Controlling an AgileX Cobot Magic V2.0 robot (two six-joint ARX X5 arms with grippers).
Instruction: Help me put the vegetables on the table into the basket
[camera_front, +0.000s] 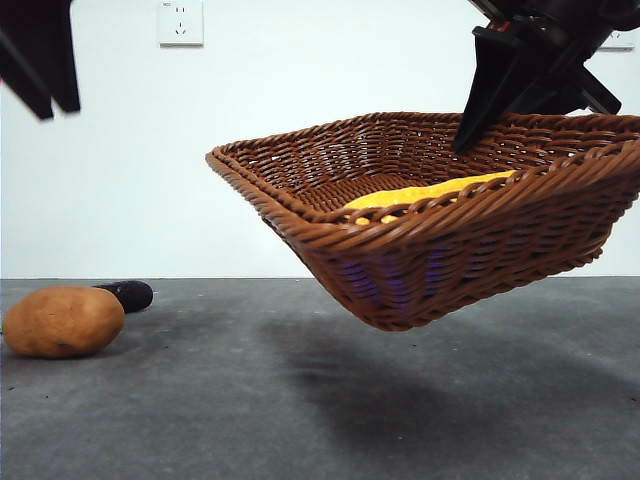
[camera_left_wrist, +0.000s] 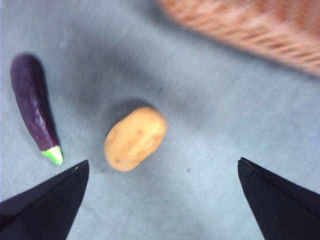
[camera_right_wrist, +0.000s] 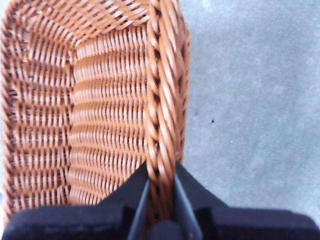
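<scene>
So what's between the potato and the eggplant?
Nothing but bare table. The left wrist view shows the potato and eggplant lying apart.

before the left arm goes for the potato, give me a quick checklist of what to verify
1. Right claw clamped on the basket rim: ok, the jaws pinch the braided rim.
2. Basket resting on the table: not ok, it hangs tilted in the air.
3. Corn cob inside the basket: ok.
4. Left claw open and empty: ok, jaws spread wide.
5. Potato free to grasp: ok, it lies apart from the eggplant.
6. Basket near enough for the drop: cannot tell.
</scene>
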